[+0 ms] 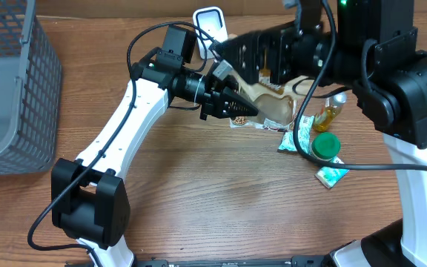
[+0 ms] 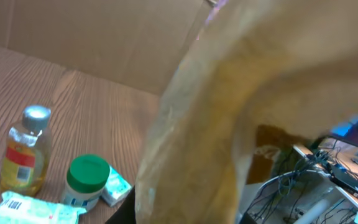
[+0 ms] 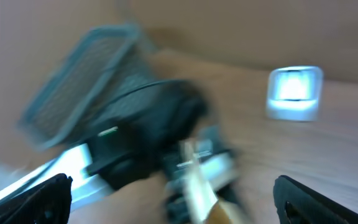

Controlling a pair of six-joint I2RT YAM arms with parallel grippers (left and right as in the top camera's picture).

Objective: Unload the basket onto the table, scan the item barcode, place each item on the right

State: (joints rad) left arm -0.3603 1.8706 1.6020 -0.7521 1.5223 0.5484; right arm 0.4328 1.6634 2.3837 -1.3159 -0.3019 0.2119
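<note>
The item is a tan, partly clear pouch [image 1: 267, 106], and my left gripper [image 1: 242, 109] is shut on its left end near the table's middle. In the left wrist view the pouch [image 2: 229, 124] fills most of the frame and hides the jaws; no barcode shows on the pouch. The white scanner [image 1: 210, 22] stands at the table's back edge. My right gripper [image 1: 224, 59] hangs wide open just behind the pouch with nothing between its fingers. Its own view is blurred and shows the scanner [image 3: 294, 92] ahead and the left arm below.
A grey wire basket [image 1: 13, 89] stands at the far left. Right of the pouch sit an oil bottle [image 1: 330, 111], a green-lidded jar [image 1: 325, 146] and teal packets [image 1: 295, 137]. A cardboard wall [image 2: 104, 37] rises behind the table.
</note>
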